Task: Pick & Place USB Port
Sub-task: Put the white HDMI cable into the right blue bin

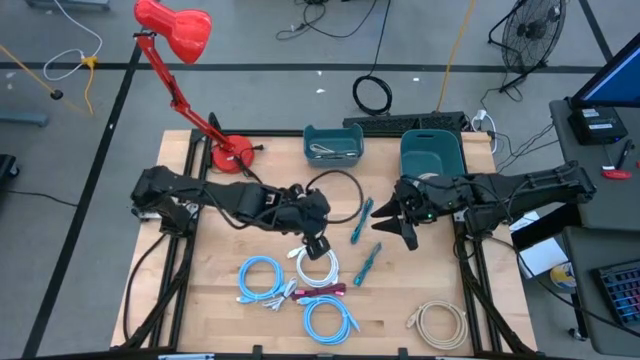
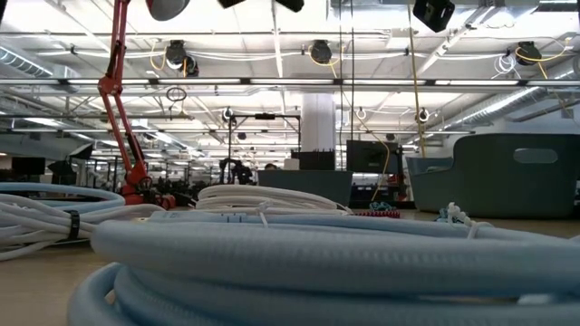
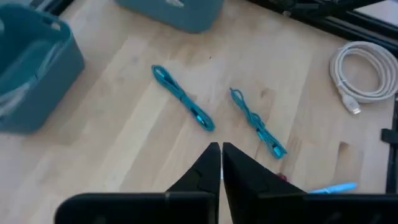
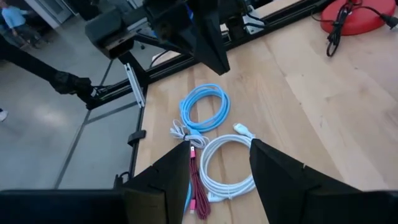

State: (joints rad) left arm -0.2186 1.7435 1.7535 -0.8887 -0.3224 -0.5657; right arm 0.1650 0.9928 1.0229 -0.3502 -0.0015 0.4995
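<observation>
Two bundled teal cables (image 1: pixel 361 220) (image 1: pixel 367 262) lie on the wooden table between my arms; they also show in the left wrist view (image 3: pixel 183 106) (image 3: pixel 258 124). A white coil (image 1: pixel 318 266), two light blue coils (image 1: pixel 260 278) (image 1: pixel 330 320) and a dark red cable (image 1: pixel 320 292) lie toward the near edge. My left gripper (image 1: pixel 317 244) is shut and empty above the white coil. Its shut fingers show in the left wrist view (image 3: pixel 219 149). My right gripper (image 1: pixel 392 228) is open and empty, just right of the teal cables. Its wrist view (image 4: pixel 221 162) looks over the white coil (image 4: pixel 227 165).
Two teal bins (image 1: pixel 333 143) (image 1: pixel 432 155) stand at the far edge, the left one holding a white cable. A red desk lamp (image 1: pixel 231 152) stands at the far left. A black cable loop (image 1: pixel 336 190) sticks out from my left arm and a beige coil (image 1: pixel 440 322) lies at the near right.
</observation>
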